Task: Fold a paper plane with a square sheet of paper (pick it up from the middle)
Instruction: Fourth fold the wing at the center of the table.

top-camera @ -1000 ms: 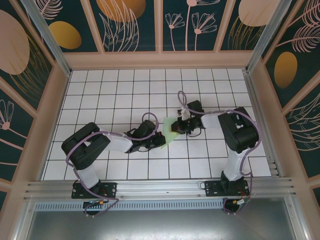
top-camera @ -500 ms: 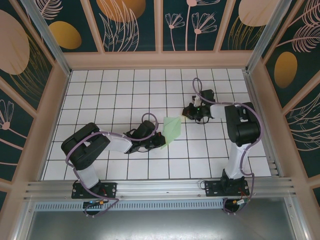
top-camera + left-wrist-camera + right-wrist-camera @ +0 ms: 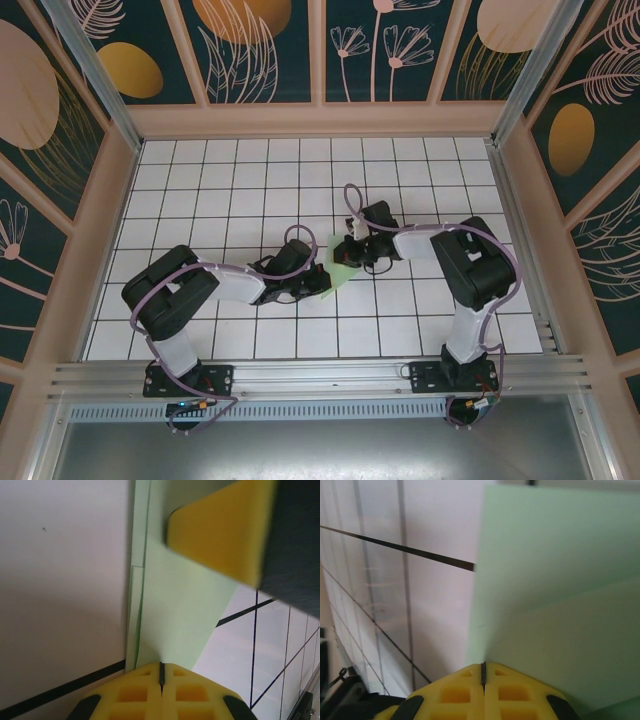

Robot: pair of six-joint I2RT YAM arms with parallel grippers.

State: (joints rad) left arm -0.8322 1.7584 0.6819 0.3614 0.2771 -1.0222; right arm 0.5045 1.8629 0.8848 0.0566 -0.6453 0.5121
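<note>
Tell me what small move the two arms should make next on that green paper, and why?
Probably the right end effector should slide along the fold, pressing it flat, while the left end effector pins the green paper. Both end effectors are shut with their tips against the paper, and its layers look loosely folded rather than sharply creased.

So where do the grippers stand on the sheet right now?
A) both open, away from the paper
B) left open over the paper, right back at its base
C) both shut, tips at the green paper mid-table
C: in each wrist view the yellow fingers meet at a closed seam, on the left gripper and the right gripper, with the partly folded green paper directly ahead of the tips.
</note>
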